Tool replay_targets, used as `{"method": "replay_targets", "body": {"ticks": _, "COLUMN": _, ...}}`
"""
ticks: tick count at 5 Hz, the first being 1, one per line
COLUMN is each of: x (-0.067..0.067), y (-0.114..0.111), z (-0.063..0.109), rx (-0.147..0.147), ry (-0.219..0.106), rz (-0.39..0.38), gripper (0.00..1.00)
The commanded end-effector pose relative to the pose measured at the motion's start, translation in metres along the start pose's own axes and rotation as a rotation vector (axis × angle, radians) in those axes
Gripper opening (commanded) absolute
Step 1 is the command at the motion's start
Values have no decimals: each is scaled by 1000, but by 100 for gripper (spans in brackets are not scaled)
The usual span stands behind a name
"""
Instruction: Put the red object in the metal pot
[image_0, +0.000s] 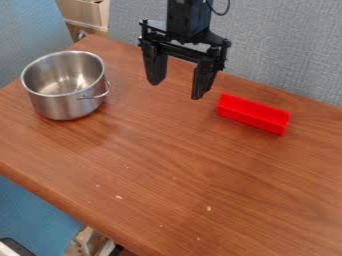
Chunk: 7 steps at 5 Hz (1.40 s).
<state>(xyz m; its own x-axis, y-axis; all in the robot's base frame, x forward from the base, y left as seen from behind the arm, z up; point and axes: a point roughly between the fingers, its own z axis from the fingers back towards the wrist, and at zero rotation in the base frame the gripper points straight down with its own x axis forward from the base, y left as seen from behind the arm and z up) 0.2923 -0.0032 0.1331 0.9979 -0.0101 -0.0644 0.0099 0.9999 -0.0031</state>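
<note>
The red object is a small bright red bar lying flat on the wooden table, toward the right back. The metal pot is a shiny round steel pot standing at the left, empty inside, with a small handle on its right side. My gripper hangs between them, black, pointing down, its two fingers spread wide with nothing between them. It hovers above the table, a little left of the red bar and well right of the pot.
The table's back edge runs diagonally behind the gripper, and its front edge drops off at the lower left. A blue-grey wall stands behind, and a light object sits at the top left behind the pot.
</note>
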Motion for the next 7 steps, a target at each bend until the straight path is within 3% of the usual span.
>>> {"method": "replay_targets", "body": {"ticks": 1, "x": 0, "y": -5, "z": -11, "rx": 3, "ry": 34, "rz": -43, "gripper": 100}}
{"method": "replay_targets", "body": {"ticks": 2, "x": 10, "y": -27, "z": -19, "rx": 8, "ry": 44, "rz": -150, "gripper": 100}}
{"method": "replay_targets", "body": {"ticks": 3, "x": 29, "y": -56, "z": -22, "rx": 17, "ry": 32, "rz": -274, "gripper": 100}}
{"method": "replay_targets", "body": {"ticks": 4, "x": 37, "y": -83, "z": -24, "rx": 25, "ry": 24, "rz": -406, "gripper": 100}}
{"method": "replay_targets", "body": {"ticks": 5, "x": 40, "y": -93, "z": -27, "rx": 28, "ry": 24, "rz": -451, "gripper": 100}}
{"method": "replay_targets", "body": {"ticks": 7, "x": 49, "y": -92, "z": -32, "rx": 30, "ry": 25, "rz": -563, "gripper": 100}}
